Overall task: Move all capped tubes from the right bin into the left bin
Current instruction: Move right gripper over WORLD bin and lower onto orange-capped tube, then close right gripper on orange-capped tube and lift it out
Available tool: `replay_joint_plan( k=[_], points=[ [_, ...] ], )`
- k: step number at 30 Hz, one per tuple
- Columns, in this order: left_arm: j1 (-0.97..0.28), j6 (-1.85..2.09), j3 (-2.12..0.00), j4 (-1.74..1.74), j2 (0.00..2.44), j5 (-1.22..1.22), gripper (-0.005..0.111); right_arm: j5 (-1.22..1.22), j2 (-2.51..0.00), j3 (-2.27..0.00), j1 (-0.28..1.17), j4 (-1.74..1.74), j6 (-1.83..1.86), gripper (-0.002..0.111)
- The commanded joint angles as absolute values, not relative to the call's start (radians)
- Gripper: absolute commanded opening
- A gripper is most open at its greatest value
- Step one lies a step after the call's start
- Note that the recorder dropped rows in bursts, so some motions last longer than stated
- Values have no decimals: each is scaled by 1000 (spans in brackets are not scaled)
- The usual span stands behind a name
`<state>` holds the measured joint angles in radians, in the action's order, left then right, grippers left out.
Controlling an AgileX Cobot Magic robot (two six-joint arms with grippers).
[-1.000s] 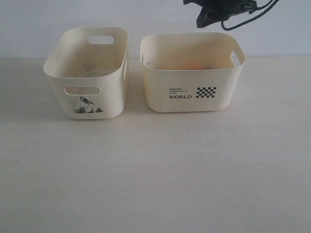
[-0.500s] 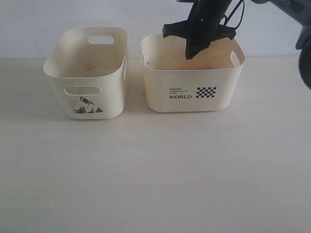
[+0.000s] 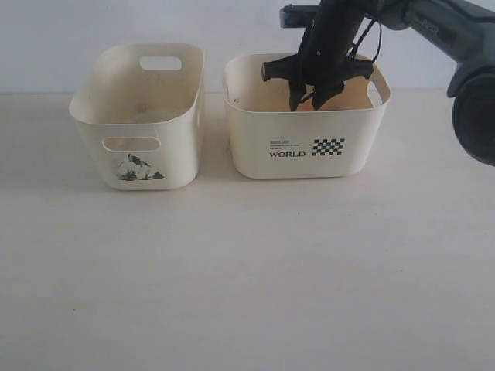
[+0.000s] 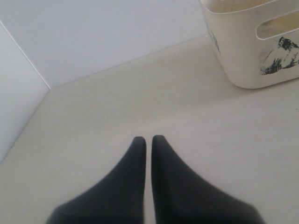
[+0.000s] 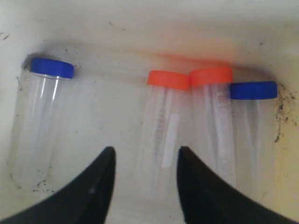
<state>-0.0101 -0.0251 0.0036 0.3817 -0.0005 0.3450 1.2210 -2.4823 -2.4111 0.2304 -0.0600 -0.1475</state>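
Several capped tubes lie side by side on the floor of the right bin [image 3: 294,127]. In the right wrist view one blue-capped tube [image 5: 39,116] lies apart. Two orange-capped tubes [image 5: 161,126] [image 5: 215,121] and another blue-capped tube [image 5: 254,135] lie close together. My right gripper [image 3: 306,103] is lowered into that bin. It hangs open [image 5: 146,150] just over the nearer orange-capped tube and holds nothing. The left bin [image 3: 85,116], with the mountain picture, stands beside it. My left gripper [image 4: 145,138] is shut over bare table, apart from the left bin [image 4: 243,56].
The two bins stand close together at the back of a pale table [image 3: 247,270], near a light wall. The right arm's black links [image 3: 464,46] come in from the upper right. Dark specks dirty the right bin's floor [image 5: 280,112].
The right arm came down from above into the right bin, and its jaws went from shut to open. The bins and the left gripper have not moved.
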Motion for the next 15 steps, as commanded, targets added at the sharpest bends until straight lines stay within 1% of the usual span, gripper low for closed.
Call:
replay_joint_plan(
  k=[1,15],
  points=[
    [-10,-35,0,383,0,341,4,1221,-2512,-2416,233,-50,-163,62],
    [-10,-35,0,383,0,341,4,1191,-2594,-2420,249,-39,-179,62]
  ],
)
